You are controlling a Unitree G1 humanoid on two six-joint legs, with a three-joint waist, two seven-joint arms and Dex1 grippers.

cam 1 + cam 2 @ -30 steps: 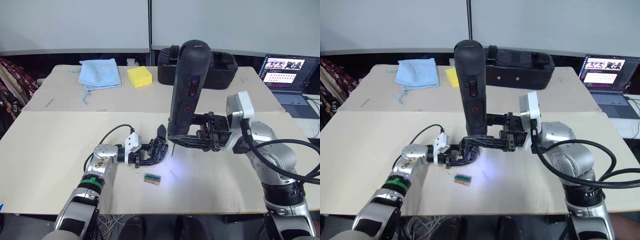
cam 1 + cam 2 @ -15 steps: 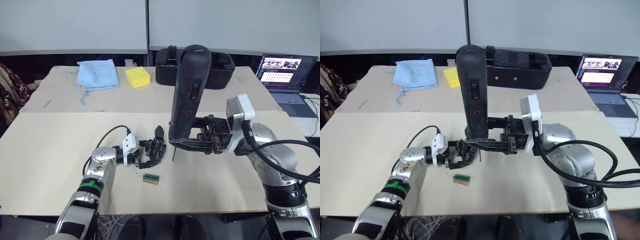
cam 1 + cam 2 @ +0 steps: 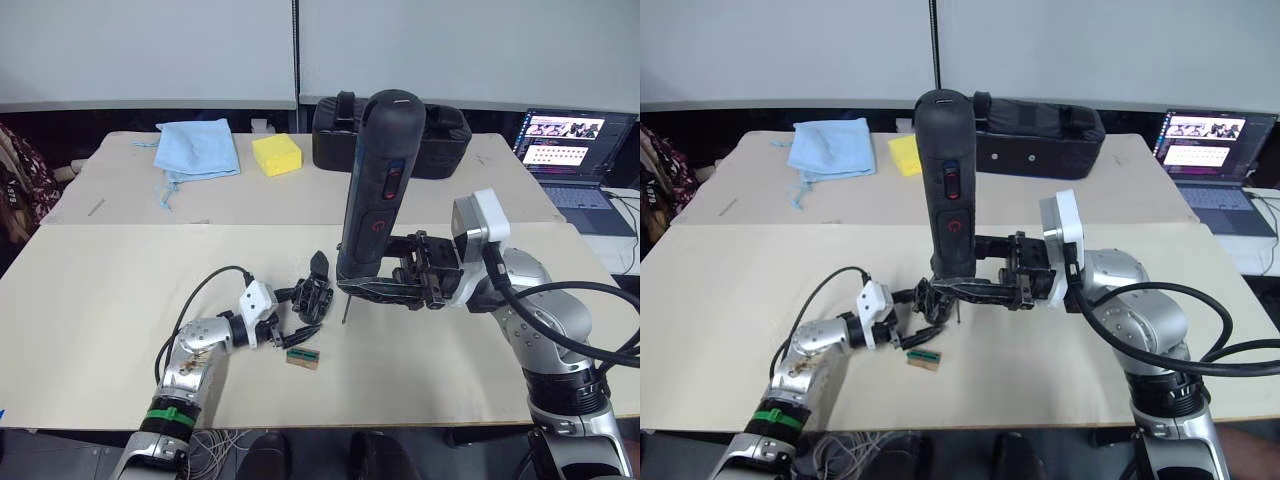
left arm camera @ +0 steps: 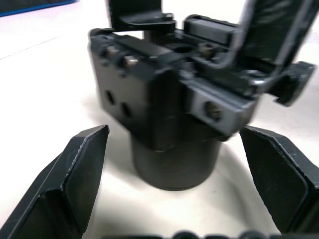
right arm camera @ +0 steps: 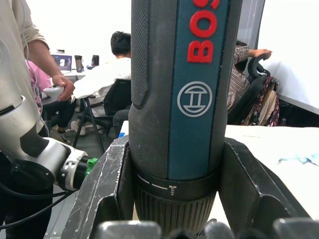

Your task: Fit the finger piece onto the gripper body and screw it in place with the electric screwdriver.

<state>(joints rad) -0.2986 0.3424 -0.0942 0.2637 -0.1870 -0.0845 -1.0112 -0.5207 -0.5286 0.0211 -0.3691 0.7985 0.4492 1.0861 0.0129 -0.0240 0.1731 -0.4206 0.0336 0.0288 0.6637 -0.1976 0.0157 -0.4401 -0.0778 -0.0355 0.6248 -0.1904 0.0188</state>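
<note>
A: Where was the electric screwdriver (image 3: 375,190)?

B: Held upright above the pale tabletop (image 3: 90,290), gripped low on its barrel by the right gripper (image 3: 372,288). Seen closed on both sides of the barrel in the right wrist view, fingers (image 5: 102,189) pressed against it. Thin metal bit pointed down, tip just beside the gripper body (image 3: 312,296), slightly to its right.

A: And the left gripper (image 3: 908,325)?

B: Spread open. In the left wrist view, fingers (image 4: 75,174) stood apart on either side of the gripper body's round base, with a gap on each side. Nothing clamped.

A: The gripper body itself?

B: Rested on the table on its round base, near the front middle, between the two arms. Screws visible on its dark block in the left wrist view.

A: The finger piece (image 3: 319,264)?

B: Stood up from the top of the gripper body as a small black pointed tip. Whether seated fully, cannot tell.

A: Anything else nearby?

B: A small green-topped brown block (image 3: 303,357) lay just in front of the gripper body. Farther back: a blue cloth (image 3: 200,147), a yellow sponge (image 3: 278,153), a black case (image 3: 440,140). A laptop (image 3: 575,150) open at far right.
</note>
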